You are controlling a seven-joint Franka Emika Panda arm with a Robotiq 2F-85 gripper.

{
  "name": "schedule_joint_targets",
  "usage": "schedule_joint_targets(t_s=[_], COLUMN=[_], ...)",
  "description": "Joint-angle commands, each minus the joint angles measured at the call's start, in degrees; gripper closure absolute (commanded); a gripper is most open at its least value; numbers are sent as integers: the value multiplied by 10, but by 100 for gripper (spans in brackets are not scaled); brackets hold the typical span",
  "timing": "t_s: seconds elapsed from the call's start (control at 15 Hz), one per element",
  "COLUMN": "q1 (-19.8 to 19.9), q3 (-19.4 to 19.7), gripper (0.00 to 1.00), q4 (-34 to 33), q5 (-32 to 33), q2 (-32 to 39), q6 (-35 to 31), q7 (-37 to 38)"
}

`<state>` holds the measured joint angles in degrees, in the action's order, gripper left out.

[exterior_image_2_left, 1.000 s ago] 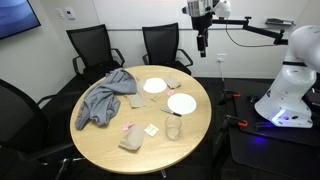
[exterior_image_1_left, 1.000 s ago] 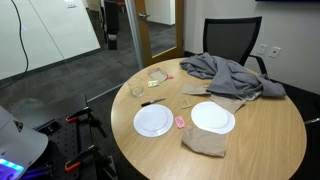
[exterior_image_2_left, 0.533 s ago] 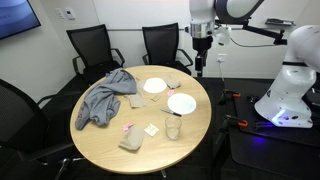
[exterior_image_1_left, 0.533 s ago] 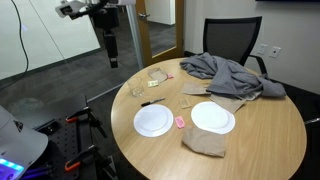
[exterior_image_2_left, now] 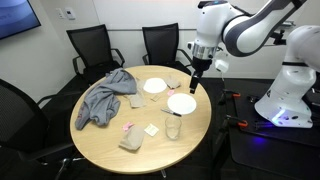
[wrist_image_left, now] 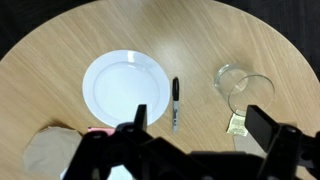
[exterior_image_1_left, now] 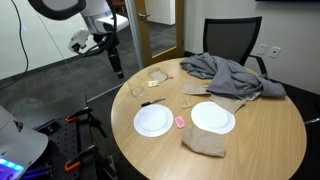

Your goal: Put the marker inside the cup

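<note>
A black marker (wrist_image_left: 175,103) lies flat on the round wooden table between a white plate (wrist_image_left: 124,86) and a clear glass cup (wrist_image_left: 243,88). In both exterior views the marker (exterior_image_1_left: 152,102) (exterior_image_2_left: 172,115) lies close to the cup (exterior_image_1_left: 137,90) (exterior_image_2_left: 173,127), which stands upright near the table's edge. My gripper (wrist_image_left: 200,135) is open and empty. It hangs in the air above the table's edge (exterior_image_1_left: 117,65) (exterior_image_2_left: 196,80), well above the marker and the cup.
A second white plate (exterior_image_1_left: 212,117), a brown napkin (exterior_image_1_left: 205,142), a small pink item (exterior_image_1_left: 180,122), a paper tag (wrist_image_left: 237,123) and a crumpled grey cloth (exterior_image_1_left: 230,75) lie on the table. Black office chairs (exterior_image_2_left: 88,45) stand around it.
The arm has come down from high above, and the gripper has moved closer to the table's edge near the cup and marker. The objects have not moved.
</note>
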<state>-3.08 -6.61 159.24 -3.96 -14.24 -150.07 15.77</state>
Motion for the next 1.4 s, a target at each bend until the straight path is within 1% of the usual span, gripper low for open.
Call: schedule_joint_targets(t_s=[0.0,0.13,0.27,0.47,0.67,1.0,1.07,1.27,1.33], q1=[6,12,16,9,0,-5,-46,-80,-87], q3=[-24,-30,-22,2,21,39,77,111,116], gripper=[0,0,0,0,0,0,0,0,0], q4=[-13,-28,-47,-84,-124,-181,-189,-213,-222], q5=[23,55,111,193,228,246,215,205,197], q2=[78,125,169,223,272,348,362,398,411], q6=[-92,-129,-155,-159,-156,-162,-168,-175,-176], q7=[49,77,120,187,217,204,170,149,136])
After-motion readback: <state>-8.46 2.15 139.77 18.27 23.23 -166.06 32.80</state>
